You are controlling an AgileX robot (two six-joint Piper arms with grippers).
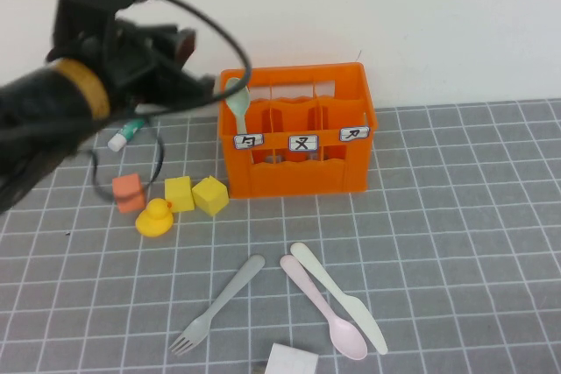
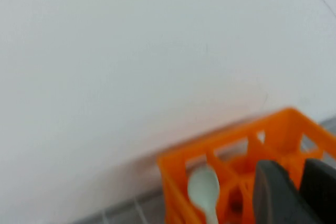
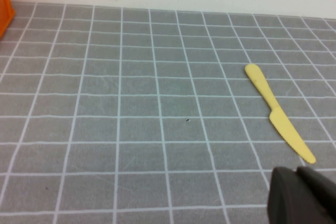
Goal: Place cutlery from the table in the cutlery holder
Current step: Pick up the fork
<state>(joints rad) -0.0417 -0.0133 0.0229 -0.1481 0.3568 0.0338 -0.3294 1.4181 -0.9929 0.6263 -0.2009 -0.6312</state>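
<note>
The orange cutlery holder [image 1: 298,159] stands at the back of the table [image 1: 456,216]. A mint green spoon [image 1: 237,98] stands upright in its left compartment, bowl up [image 2: 203,188]. My left gripper [image 1: 207,87] hovers at the holder's upper left edge, beside the spoon and apart from it. Its fingers [image 2: 302,169] stand a narrow gap apart with nothing between them. On the near table lie a grey fork [image 1: 219,302], a pale pink spoon [image 1: 326,311] and a cream-white knife [image 1: 338,297]. My right gripper [image 3: 300,178] is shut and well above the table, near a yellow knife [image 3: 278,111].
Left of the holder sit a white-green tube [image 1: 125,133], a small orange cube [image 1: 128,192], two yellow cubes [image 1: 178,192] [image 1: 210,195] and a yellow duck [image 1: 155,217]. A white block [image 1: 291,361] lies at the front edge. A white wall runs behind the holder.
</note>
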